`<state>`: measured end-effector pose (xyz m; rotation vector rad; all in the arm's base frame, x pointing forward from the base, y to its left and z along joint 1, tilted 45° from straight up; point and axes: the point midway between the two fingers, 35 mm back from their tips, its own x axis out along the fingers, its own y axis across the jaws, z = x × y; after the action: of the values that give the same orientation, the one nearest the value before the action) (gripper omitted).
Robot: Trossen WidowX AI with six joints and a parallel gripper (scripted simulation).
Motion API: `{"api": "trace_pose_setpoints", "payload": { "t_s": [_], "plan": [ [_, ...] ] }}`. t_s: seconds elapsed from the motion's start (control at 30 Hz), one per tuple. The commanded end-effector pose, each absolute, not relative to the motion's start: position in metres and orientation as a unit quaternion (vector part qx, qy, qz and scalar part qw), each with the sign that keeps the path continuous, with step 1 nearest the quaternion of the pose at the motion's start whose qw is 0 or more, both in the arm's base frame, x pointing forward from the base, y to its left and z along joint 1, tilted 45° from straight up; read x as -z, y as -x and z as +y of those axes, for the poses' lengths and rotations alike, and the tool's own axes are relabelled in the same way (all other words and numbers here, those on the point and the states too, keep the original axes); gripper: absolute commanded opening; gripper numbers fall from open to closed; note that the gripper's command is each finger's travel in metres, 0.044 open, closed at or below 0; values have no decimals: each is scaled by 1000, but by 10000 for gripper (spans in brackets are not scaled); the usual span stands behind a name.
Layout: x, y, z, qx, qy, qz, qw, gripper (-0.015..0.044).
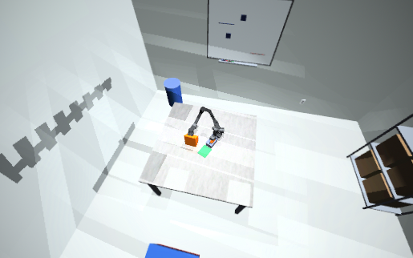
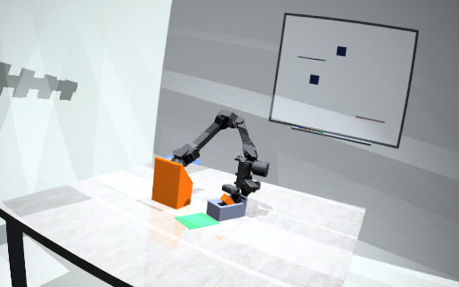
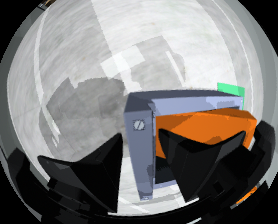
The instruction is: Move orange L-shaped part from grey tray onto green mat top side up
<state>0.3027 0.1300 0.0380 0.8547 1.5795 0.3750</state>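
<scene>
One orange part (image 2: 228, 199) tilts in the tray (image 2: 226, 209) near the worktop's middle, one end raised. The gripper (image 2: 237, 191) presses it, fingers half-spread, gripping nothing. Risk: pressure slips and the part drops back flush, short of the mat (image 2: 196, 220).

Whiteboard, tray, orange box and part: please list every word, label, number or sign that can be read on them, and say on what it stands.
None can be read.
Whiteboard: two dark squares and short lines only, no letters.
Grey tray: one round screw-like mark, no text.
Orange box, orange part, green mat: plain.
</scene>
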Motion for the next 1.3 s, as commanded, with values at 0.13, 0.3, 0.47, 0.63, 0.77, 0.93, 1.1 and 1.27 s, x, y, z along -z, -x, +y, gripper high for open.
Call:
{"api": "trace_pose_setpoints", "payload": {
  "t_s": [0.13,0.3,0.47,0.63,0.77,0.93,1.1,1.27],
  "plan": [
    [-33,-300,134,-161,-371,687,604,180],
    [-35,-302,133,-163,-370,685,606,180],
    [-35,-302,133,-163,-370,685,606,180],
    [-44,-303,132,-162,-371,686,605,180],
    [-51,-304,132,-161,-371,687,604,180],
    [-72,-307,101,-158,-368,688,606,180],
    [-111,-300,56,-159,-369,688,604,180],
    [-110,-304,55,-156,-375,681,609,180]
  ]
}}
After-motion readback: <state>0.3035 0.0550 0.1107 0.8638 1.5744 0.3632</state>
